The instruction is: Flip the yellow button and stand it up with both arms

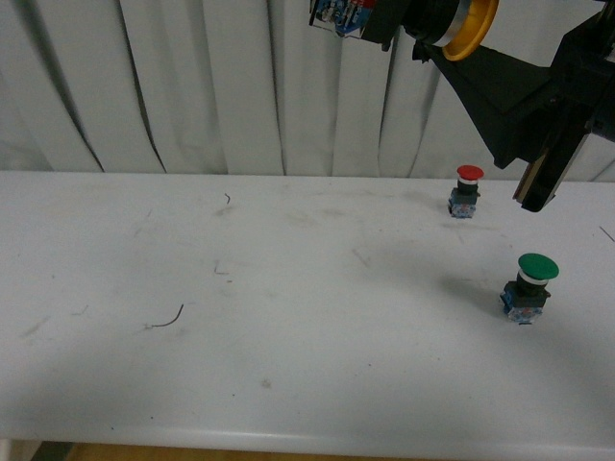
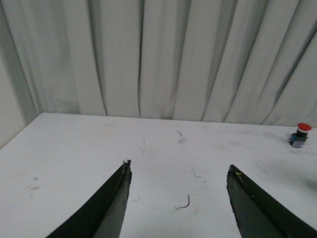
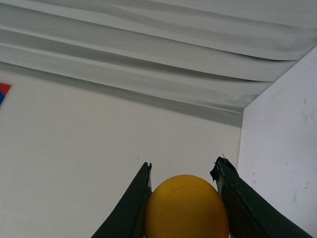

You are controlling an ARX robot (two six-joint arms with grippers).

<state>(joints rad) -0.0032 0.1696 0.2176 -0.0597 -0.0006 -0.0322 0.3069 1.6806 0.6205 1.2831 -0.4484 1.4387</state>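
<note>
My right gripper (image 1: 429,46) is shut on the yellow button (image 1: 468,29), high above the table at the top right of the front view. The button lies sideways, its orange-yellow cap towards the arm and its blue-grey contact block (image 1: 341,14) sticking out to the left. In the right wrist view the yellow cap (image 3: 185,208) fills the gap between the two black fingers of the right gripper (image 3: 184,164). My left gripper (image 2: 179,166) shows only in the left wrist view. It is open and empty, above the white table (image 2: 74,148).
A red-capped button (image 1: 468,189) stands at the back right of the white table (image 1: 288,336) and also shows in the left wrist view (image 2: 300,135). A green-capped button (image 1: 528,286) stands nearer, at the right. A grey curtain (image 1: 192,86) hangs behind the table.
</note>
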